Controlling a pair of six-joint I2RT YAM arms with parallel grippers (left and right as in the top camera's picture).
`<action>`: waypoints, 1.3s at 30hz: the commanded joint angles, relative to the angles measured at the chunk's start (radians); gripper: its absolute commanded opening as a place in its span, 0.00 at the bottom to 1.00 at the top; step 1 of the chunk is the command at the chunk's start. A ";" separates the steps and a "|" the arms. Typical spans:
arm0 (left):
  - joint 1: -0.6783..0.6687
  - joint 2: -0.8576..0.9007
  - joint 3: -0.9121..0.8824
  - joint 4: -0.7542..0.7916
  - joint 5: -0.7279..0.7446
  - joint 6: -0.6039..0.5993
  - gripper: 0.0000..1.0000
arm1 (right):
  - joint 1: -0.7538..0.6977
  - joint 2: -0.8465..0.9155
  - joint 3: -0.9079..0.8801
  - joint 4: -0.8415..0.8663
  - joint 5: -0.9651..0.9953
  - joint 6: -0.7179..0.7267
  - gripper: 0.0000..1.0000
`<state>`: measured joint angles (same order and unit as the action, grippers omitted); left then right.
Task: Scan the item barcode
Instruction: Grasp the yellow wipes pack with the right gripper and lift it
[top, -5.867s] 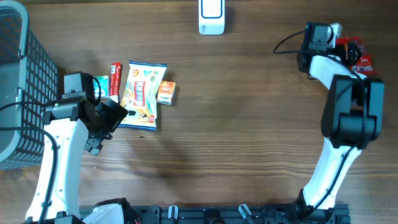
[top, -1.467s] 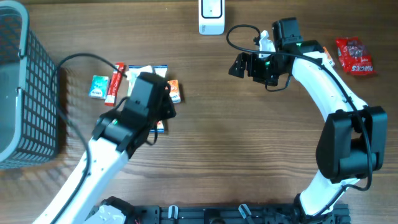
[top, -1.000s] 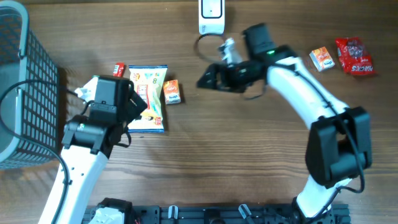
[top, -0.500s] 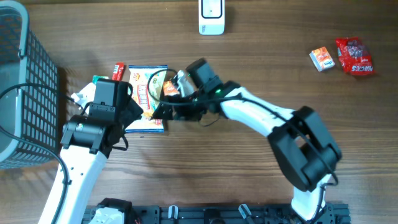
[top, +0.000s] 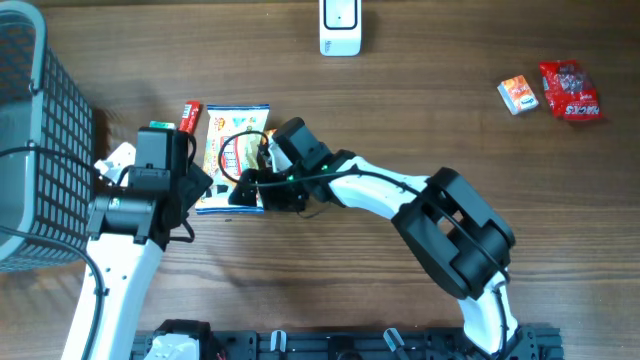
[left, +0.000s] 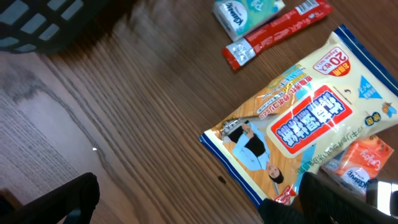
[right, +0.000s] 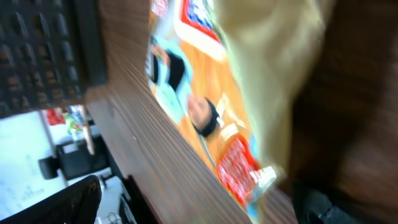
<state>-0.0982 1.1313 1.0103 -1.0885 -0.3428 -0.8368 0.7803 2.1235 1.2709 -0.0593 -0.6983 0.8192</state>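
The snack bag (top: 228, 150) is laid flat on the table (top: 400, 130), at about 10 o'clock from its centre. The right claw (right: 196, 186) is spread wide with nothing gripped, and the bag's 5 o'clock corner is seen between its fingers (contact cannot be judged). The left claw (left: 199, 186), equally wide and empty, is held just off the 8 o'clock edge. An orange box (left: 364, 163) lies against the bag's 3 o'clock side, and a red stick pack (top: 189, 115) is just beside it at 10 o'clock. The basket (top: 40, 150) stands at 9 o'clock. Bare wood is left toward the scanner (top: 340, 27).
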 joint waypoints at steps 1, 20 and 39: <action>0.006 -0.004 0.012 -0.009 -0.018 -0.021 1.00 | 0.001 0.101 -0.009 0.067 0.043 0.072 0.98; 0.006 -0.004 0.011 -0.013 -0.018 -0.020 1.00 | -0.021 0.141 -0.008 0.151 0.013 0.069 0.04; 0.006 -0.003 0.011 0.006 -0.018 -0.021 1.00 | -0.140 -0.640 -0.008 -0.492 0.713 -0.538 0.04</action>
<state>-0.0978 1.1313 1.0103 -1.0920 -0.3439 -0.8406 0.6323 1.6032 1.2552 -0.4976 -0.2661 0.4099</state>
